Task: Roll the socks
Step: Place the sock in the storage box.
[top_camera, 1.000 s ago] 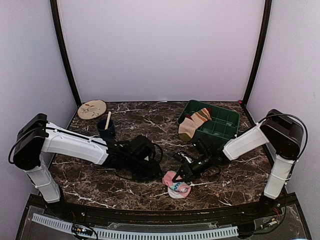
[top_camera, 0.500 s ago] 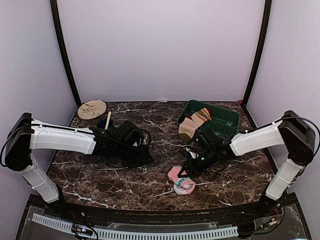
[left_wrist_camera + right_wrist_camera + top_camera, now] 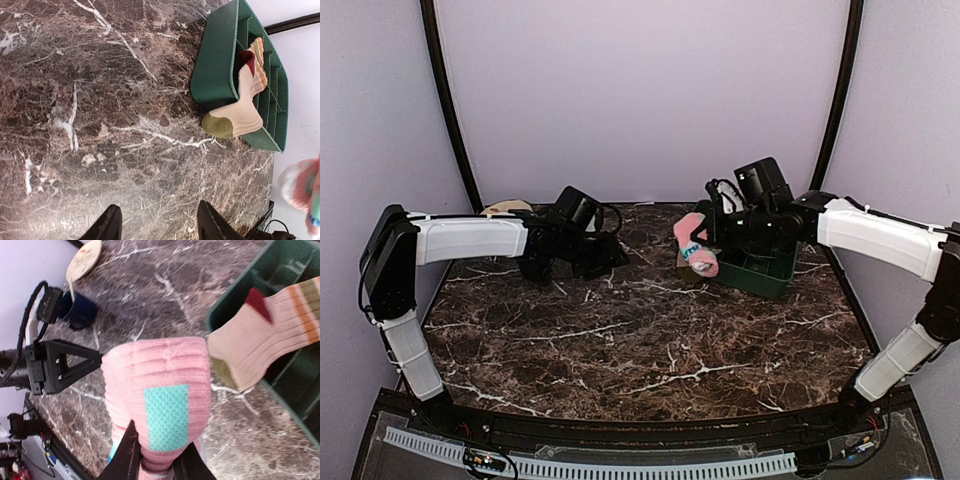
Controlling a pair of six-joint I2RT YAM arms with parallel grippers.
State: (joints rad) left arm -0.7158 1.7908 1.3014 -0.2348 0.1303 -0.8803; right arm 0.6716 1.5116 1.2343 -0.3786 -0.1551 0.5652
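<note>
The first sock [image 3: 160,375] is held in the right gripper [image 3: 155,461]. Right of that gripper, the second sock [image 3: 265,335] is draped over the tray [image 3: 215,70] wall. The left gripper [image 3: 62,365] is seen to its left.

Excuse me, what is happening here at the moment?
The right gripper holds the pink sock, hanging loose, in the air beside the green tray. The tan striped sock hangs over the tray's edge, not yet rolled. The left gripper is open and empty above the table.

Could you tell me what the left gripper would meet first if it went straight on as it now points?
The left gripper would probably meet the marble table, short of the green tray; depth unclear.
</note>
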